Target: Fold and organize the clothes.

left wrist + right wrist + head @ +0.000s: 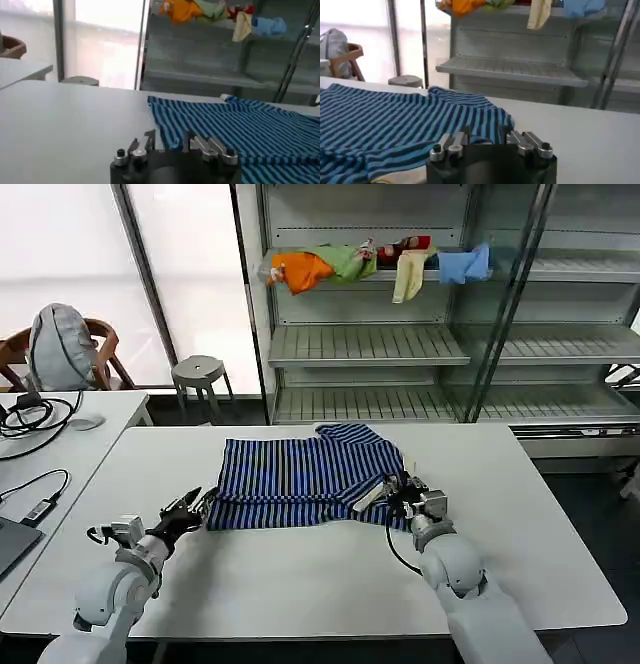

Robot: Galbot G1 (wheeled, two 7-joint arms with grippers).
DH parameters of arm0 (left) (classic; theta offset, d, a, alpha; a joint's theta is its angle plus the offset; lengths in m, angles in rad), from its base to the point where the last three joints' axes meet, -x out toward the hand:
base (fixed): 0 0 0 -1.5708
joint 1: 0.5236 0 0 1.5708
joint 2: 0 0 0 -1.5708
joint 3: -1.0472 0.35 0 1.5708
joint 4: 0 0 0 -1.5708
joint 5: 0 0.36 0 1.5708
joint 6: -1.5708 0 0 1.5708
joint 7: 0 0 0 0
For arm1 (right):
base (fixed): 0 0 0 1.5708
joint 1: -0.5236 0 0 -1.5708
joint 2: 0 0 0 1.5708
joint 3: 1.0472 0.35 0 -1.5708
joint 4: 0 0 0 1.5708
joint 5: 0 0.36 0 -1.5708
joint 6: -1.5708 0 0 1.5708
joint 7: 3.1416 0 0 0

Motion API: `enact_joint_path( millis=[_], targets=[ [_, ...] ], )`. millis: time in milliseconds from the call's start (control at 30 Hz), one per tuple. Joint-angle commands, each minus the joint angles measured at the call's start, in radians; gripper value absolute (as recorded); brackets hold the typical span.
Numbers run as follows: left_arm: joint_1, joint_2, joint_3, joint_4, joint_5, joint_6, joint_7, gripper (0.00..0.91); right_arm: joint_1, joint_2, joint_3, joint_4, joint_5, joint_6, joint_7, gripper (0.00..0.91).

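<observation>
Fingers [196, 502] at striped shirt's [290, 479] edge

Blue and black fine stripes cover the shirt [300, 479], cream at its trim, on a white counter [330, 574]. Orange, green, yellow and light-blue garments [380, 264] at twelve o'clock.

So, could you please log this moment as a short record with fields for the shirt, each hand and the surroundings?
shirt: striped shirt lies spread, partly folded, on the white table
left hand: left hand raised at the shirt's near left corner, fingers open
right hand: right hand at the shirt's near right edge, fingers open over the fabric
held: nothing visibly gripped by either hand
background: colourful garments on a shelf behind the table
</observation>
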Motion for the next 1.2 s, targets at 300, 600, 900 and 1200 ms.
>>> enact_joint_path(
  millis=[300, 600, 900, 1200],
  targets=[
    [0.158, 0.008, 0.059, -0.161, 0.105, 0.136, -0.117, 0.907, -0.255, -0.092, 0.076, 0.224, 0.049, -0.064, -0.001, 0.846],
    [0.145, -0.013, 0.075, -0.133, 0.063, 0.126, -0.202, 0.010, -0.268, -0.094, 0.065, 0.202, 0.089, -0.065, -0.019, 0.000],
    [0.139, -0.004, 0.084, -0.116, 0.098, 0.134, -0.185, 0.010, -0.255, -0.094, 0.063, 0.189, 0.121, -0.065, -0.020, 0.000],
    [0.123, 0.002, 0.072, -0.103, 0.123, 0.132, -0.168, 0.020, -0.244, -0.097, 0.071, 0.177, 0.128, -0.065, -0.017, 0.000]
  ],
)
